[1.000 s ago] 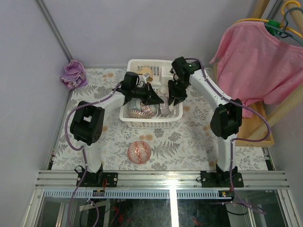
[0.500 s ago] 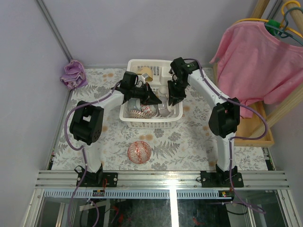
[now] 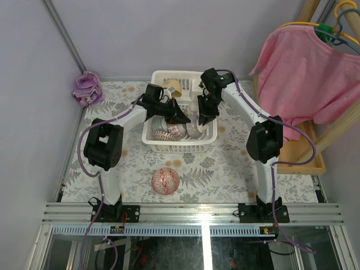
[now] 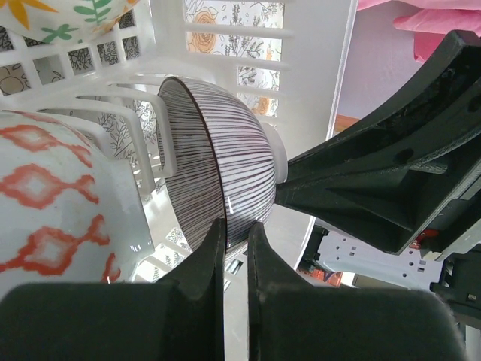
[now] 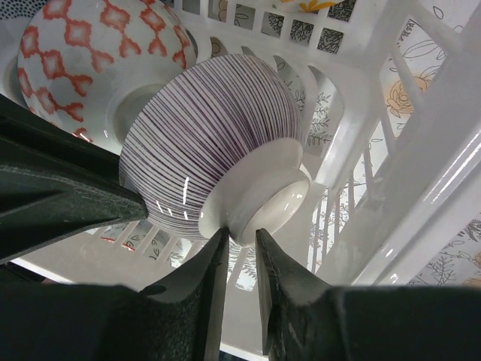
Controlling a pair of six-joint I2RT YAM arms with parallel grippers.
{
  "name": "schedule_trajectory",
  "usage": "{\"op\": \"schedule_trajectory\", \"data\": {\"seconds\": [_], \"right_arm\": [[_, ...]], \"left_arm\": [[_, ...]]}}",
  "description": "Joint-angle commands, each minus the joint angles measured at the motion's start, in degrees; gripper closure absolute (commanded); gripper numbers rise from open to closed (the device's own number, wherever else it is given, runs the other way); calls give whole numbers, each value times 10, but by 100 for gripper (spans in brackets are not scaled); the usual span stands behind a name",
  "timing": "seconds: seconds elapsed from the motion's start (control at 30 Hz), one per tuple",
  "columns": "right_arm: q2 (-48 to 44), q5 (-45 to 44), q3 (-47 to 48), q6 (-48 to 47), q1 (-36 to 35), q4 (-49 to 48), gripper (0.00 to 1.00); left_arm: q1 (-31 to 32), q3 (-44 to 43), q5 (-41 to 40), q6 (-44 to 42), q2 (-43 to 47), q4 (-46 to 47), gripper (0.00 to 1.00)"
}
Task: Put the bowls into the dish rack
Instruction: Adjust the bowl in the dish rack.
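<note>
A robot lab booth dressed as a home: bare partition walls (image 3: 169, 34); aluminium rail (image 3: 191, 212); floral-clothed surface (image 3: 225, 169); pink shirt (image 3: 306, 73) on a hanger (image 3: 337, 22).

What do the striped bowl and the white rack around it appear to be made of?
The striped bowl looks like glazed ceramic: sharp glossy highlights, thin painted dark lines, a plain white foot ring. The dish rack looks like moulded white plastic, smooth and slightly shiny, with cut-out slots in thin walls.

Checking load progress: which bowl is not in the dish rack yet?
The red-patterned bowl, alone on the table near the arm bases; the rest sit inside the dish rack.
</note>
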State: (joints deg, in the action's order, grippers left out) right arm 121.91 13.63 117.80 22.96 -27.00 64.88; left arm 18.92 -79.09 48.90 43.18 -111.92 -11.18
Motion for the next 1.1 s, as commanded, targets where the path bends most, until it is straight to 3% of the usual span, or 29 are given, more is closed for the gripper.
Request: {"op": "schedule_trajectory", "data": {"seconds": [0.0,0.33,0.5,0.77,1.07], "right_arm": [[9,-14,9,-6,-3,14,74],[2,-32,-7,-5,-8,14,74],[4,-41,12,-2,-8,17,65],[7,-46,46,5,-8,15,59],[16,-30,41,8,-8,16,61]], "left_arm": [[-3,27,-168,-64,-56,-138,98],[7,34,-163,-63,-40,-144,98],[20,37,-159,-59,-32,-145,98],[28,36,-167,-63,-33,-159,97],[29,29,-178,-67,-33,-169,97]]}}
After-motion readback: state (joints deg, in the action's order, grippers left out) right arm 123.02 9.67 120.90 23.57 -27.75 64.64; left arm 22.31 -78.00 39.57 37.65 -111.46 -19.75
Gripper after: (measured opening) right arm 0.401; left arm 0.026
